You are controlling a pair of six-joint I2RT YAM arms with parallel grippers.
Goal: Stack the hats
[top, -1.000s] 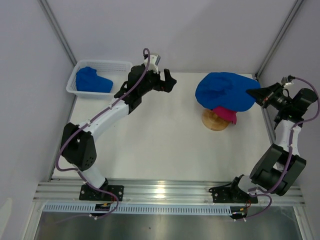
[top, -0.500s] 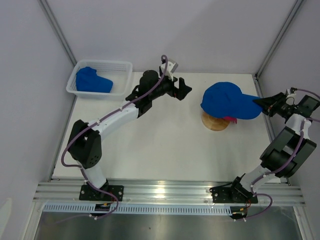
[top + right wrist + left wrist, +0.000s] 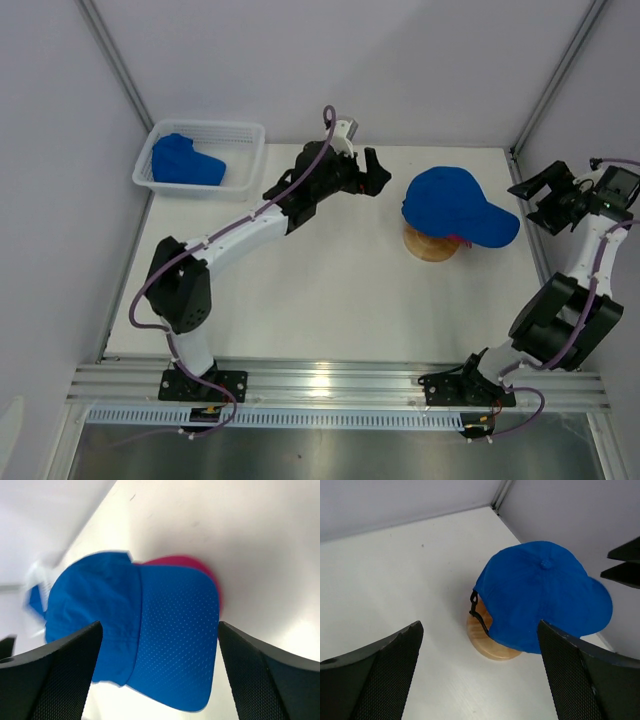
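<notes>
Top view: left arm stretched across white table (image 3: 320, 290); left gripper (image 3: 377, 170) held wide open, empty, near blue cap (image 3: 450, 203) set on wooden stand (image 3: 428, 248). Right gripper (image 3: 536, 203) spread open, empty, beside brim. Second blue cap (image 3: 185, 160) laid in basket (image 3: 245, 130).
Left wrist: stand mostly covered by cap.
Right wrist: pink cap (image 3: 199, 563) seen under blue brim.

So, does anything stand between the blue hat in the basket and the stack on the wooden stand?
No loose thing lies between them. The basket hat must clear the basket wall, and the open left gripper hangs beside the stacked blue hat.
</notes>
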